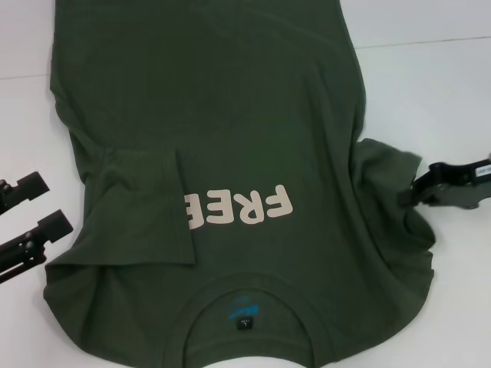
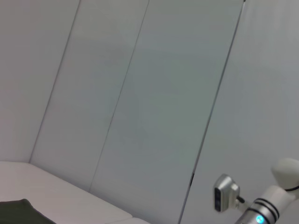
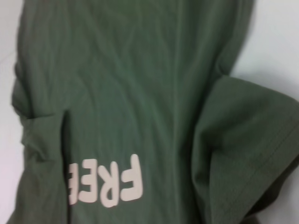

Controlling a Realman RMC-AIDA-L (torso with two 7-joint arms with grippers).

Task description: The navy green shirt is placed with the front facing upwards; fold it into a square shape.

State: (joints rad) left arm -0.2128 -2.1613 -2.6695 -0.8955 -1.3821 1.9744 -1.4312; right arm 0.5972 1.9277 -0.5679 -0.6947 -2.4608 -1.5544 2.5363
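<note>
The navy green shirt (image 1: pixel 230 138) lies on the bench (image 1: pixel 445 77), left sleeve folded inward; the right gripper (image 1: pixel 410 193) has its fingers pinching the right sleeve; the left gripper (image 1: pixel 42 205) rests beside, fingers spread wide.

Left gripper (image 1: pixel 31 218) low at the left edge of the head view, 2 fingers spread apart. Right gripper (image 1: pixel 406 195) reaching in from the right, fingertips together.

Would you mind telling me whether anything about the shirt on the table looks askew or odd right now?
Yes. The navy green shirt has its left sleeve folded inward, covering the end of the FREE lettering. The right sleeve is bunched and wrinkled beside the right gripper. The left gripper sits off the cloth.
</note>
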